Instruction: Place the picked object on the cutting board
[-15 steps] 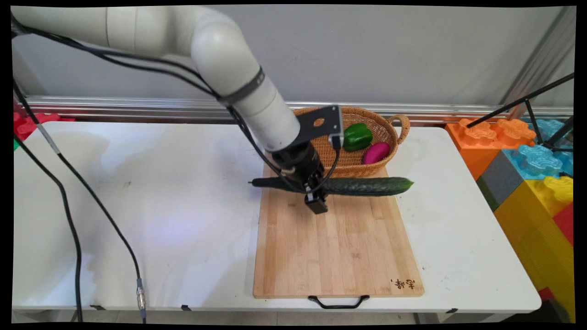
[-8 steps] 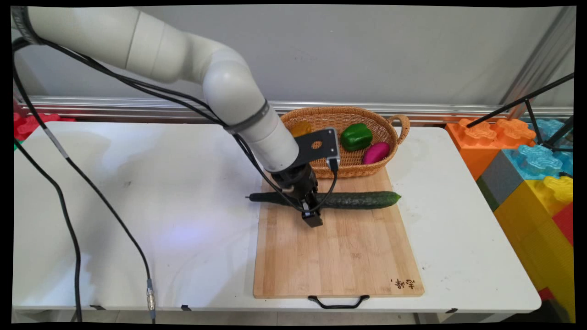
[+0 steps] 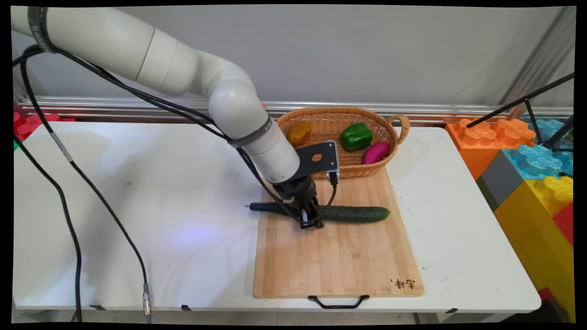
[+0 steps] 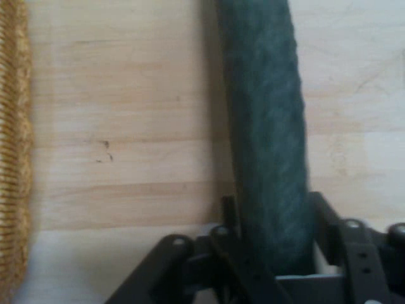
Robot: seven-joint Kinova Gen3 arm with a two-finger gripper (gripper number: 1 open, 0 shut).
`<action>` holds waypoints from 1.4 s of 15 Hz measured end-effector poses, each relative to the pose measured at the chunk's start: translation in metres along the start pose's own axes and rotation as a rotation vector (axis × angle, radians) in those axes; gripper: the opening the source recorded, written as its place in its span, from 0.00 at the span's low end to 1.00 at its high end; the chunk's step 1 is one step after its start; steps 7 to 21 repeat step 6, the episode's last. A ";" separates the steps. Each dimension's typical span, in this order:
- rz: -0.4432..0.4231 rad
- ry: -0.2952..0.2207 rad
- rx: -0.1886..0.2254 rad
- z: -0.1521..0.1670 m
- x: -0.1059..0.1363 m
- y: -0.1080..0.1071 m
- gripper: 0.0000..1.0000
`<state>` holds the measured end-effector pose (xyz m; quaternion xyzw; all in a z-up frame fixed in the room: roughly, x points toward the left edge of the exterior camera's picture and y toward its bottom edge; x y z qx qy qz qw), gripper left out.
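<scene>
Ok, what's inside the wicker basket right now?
In the wicker basket: a yellow-brown vegetable, a green bell pepper and a magenta vegetable. The arm's black bracket covers part of the basket's near-left floor, so anything there is hidden.

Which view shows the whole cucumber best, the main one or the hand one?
The main view: the cucumber shows nearly end to end across the cutting board, with the gripper clamped on it left of middle. The hand view shows only a close stretch of it running between the fingers.
</scene>
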<state>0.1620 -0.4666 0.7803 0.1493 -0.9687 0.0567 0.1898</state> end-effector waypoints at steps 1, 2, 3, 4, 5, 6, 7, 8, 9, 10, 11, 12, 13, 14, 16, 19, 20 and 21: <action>0.001 -0.002 -0.001 0.001 0.000 0.001 1.00; 0.002 -0.004 -0.003 0.003 -0.001 0.001 1.00; 0.003 -0.006 -0.005 0.005 -0.002 0.002 1.00; 0.003 -0.008 -0.006 0.006 -0.003 0.002 1.00; 0.002 -0.010 -0.007 0.007 -0.004 0.003 1.00; 0.001 -0.011 -0.007 0.008 -0.004 0.003 1.00; 0.001 -0.011 -0.007 0.008 -0.004 0.003 1.00; 0.001 -0.011 -0.007 0.008 -0.004 0.003 1.00; 0.001 -0.011 -0.007 0.008 -0.004 0.003 1.00; 0.001 -0.011 -0.007 0.008 -0.004 0.003 1.00; 0.001 -0.011 -0.007 0.008 -0.004 0.003 1.00; 0.001 -0.011 -0.007 0.008 -0.004 0.003 1.00; 0.001 -0.011 -0.007 0.008 -0.004 0.003 1.00; 0.001 -0.011 -0.007 0.008 -0.004 0.003 1.00; 0.001 -0.011 -0.007 0.008 -0.004 0.003 1.00; 0.001 -0.011 -0.007 0.008 -0.004 0.003 1.00; 0.001 -0.011 -0.007 0.008 -0.004 0.003 1.00; 0.001 -0.011 -0.007 0.008 -0.004 0.003 1.00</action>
